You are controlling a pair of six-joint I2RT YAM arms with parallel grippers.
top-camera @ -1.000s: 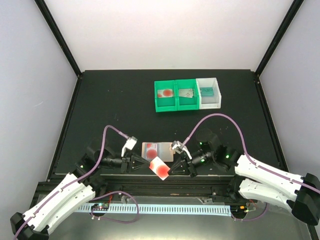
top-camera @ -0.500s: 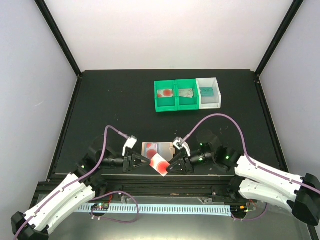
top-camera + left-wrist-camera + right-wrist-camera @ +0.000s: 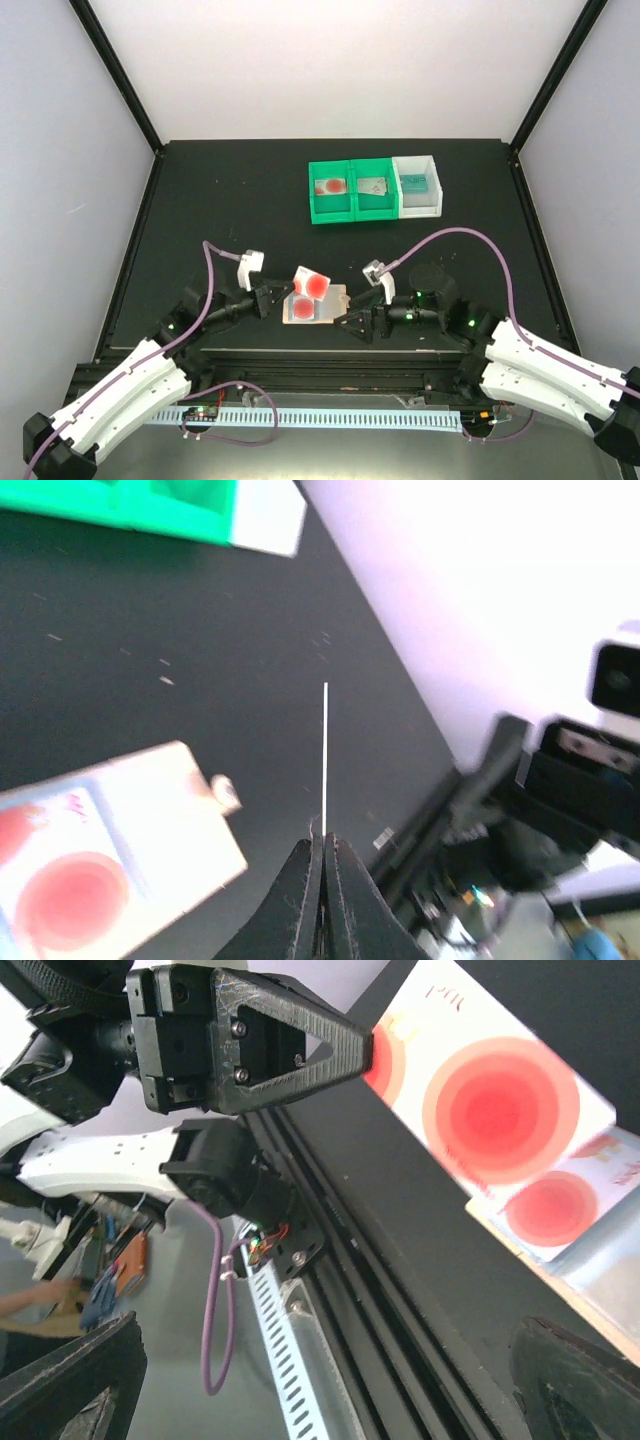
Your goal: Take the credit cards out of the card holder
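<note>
A black table (image 3: 230,200) is sitting inside pale walls (image 3: 330,70), with green and white bins (image 3: 373,188) standing far back. The left gripper (image 3: 322,850) is pinching a red-blotched credit card (image 3: 312,283) over the card holder (image 3: 322,312) near the front edge. The right gripper (image 3: 347,322) is hanging beside it, jaws wide and empty.
</note>
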